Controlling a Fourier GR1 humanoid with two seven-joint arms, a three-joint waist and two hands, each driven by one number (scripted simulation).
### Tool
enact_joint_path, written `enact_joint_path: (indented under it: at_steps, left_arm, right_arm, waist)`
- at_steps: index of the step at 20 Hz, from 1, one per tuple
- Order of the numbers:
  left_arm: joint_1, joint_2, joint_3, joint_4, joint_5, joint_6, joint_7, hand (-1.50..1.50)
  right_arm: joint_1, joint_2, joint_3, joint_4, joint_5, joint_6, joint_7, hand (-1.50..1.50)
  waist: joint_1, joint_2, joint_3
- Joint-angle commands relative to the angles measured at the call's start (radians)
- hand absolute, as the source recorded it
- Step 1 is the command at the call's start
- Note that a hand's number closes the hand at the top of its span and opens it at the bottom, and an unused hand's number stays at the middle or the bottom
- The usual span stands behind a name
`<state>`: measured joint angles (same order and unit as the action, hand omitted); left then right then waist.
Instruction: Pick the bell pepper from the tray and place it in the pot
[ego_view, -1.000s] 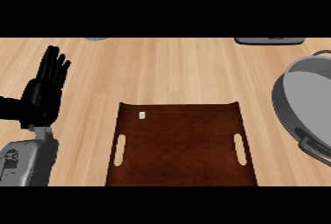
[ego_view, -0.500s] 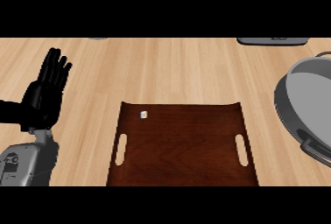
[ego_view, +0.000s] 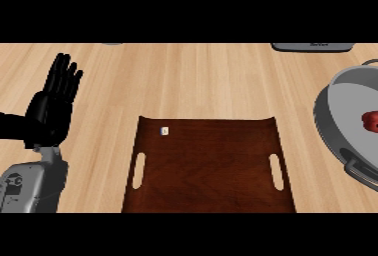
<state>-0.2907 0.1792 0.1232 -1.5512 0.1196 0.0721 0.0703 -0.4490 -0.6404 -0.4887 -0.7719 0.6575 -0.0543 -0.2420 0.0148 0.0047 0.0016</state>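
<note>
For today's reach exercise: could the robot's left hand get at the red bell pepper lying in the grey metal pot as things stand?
Probably not easily. The black left hand rests open at the view's left edge; the red bell pepper lies in the grey metal pot at the far right, with the dark wooden tray between.

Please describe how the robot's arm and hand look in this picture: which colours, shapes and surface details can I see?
Only the left hand shows, at the view's left side. It is black all over, with slim segmented fingers and a broad palm. Below it comes the left forearm, a rounded light grey shell with darker grey panels and small round marks like screws. No cables or lettering can be made out. The right hand is out of view.
</note>
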Motion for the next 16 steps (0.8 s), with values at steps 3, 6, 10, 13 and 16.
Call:
enact_joint_path:
  at_steps: [3,6,10,13,16]
  left_arm:
    - [-0.002,0.053,0.05,0.018,0.043,-0.051,0.011,0.0]
    - [-0.006,-0.015,-0.003,0.016,-0.026,0.028,-0.012,0.0]
    - [0.032,-0.005,-0.005,-0.047,-0.003,0.008,0.036,0.0]
    - [0.031,-0.005,-0.008,-0.043,-0.028,0.025,0.028,0.0]
    - [0.035,-0.05,-0.035,-0.027,-0.043,0.042,-0.011,0.0]
  right_arm:
    - [-0.077,0.005,-0.076,0.098,-0.116,-0.017,-0.178,-1.5]
    - [-0.091,0.01,-0.132,0.031,-0.216,0.06,-0.119,-1.5]
    - [-0.105,-0.001,-0.219,0.037,-0.313,0.07,-0.036,-1.5]
    - [-0.053,0.008,-0.274,0.015,-0.398,0.106,-0.059,-1.5]
    - [-0.022,-0.066,-0.334,0.043,-0.459,0.14,-0.098,-1.5]
  waist:
    - [0.004,0.0,0.0]
    - [-0.017,-0.005,-0.001]
    - [-0.011,-0.008,-0.001]
    - [-0.019,-0.007,-0.001]
    - [-0.02,-0.006,-0.001]
